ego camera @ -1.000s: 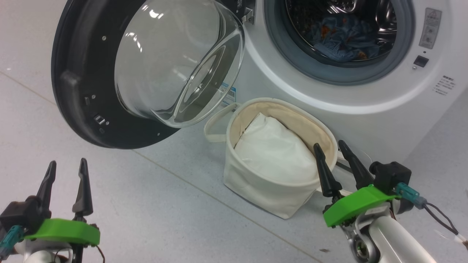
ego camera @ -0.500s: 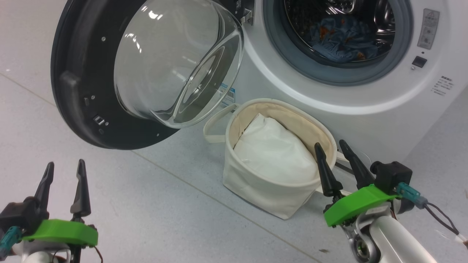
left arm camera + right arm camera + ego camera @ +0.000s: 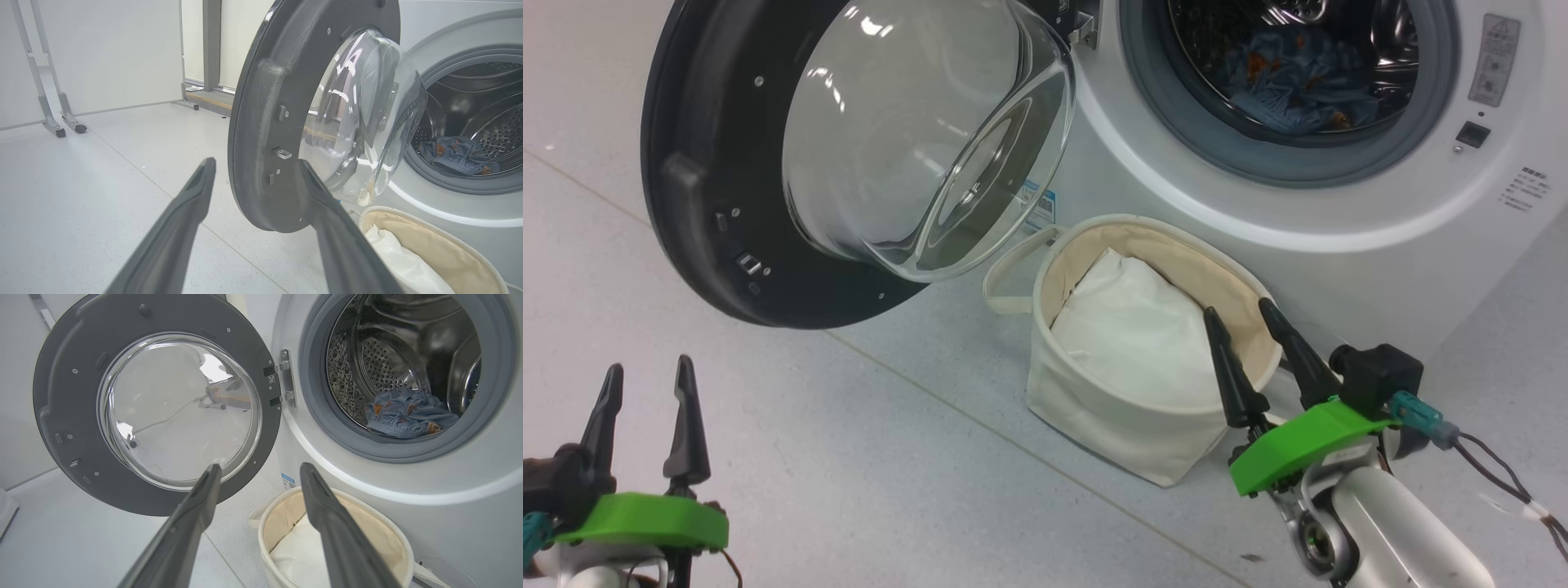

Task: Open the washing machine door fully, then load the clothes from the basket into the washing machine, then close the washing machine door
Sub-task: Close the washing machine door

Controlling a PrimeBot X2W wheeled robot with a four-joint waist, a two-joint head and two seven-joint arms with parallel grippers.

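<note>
The washing machine door (image 3: 711,180) stands swung wide open, its black ring and glass bowl facing me; it shows too as the door (image 3: 265,122) and the door (image 3: 81,355). The blue printed clothes (image 3: 1298,82) lie inside the steel drum of the washing machine (image 3: 1380,269), also seen as the clothes (image 3: 408,414) and the clothes (image 3: 457,153). The cream basket (image 3: 1094,400) stands below the drum opening and holds just its white liner (image 3: 1135,335). My right gripper (image 3: 1237,309) is open over the basket's near rim. My left gripper (image 3: 645,367) is open and low, short of the door.
Grey floor stretches left of the basket and under the door. White panels on wheeled metal legs (image 3: 61,122) stand beyond the door. A cable trails from my right wrist (image 3: 1503,482).
The head camera shifted slightly. My left gripper shifted a little left in the view; my right gripper moved a little up and left over the basket rim. Door, basket and clothes stayed put.
</note>
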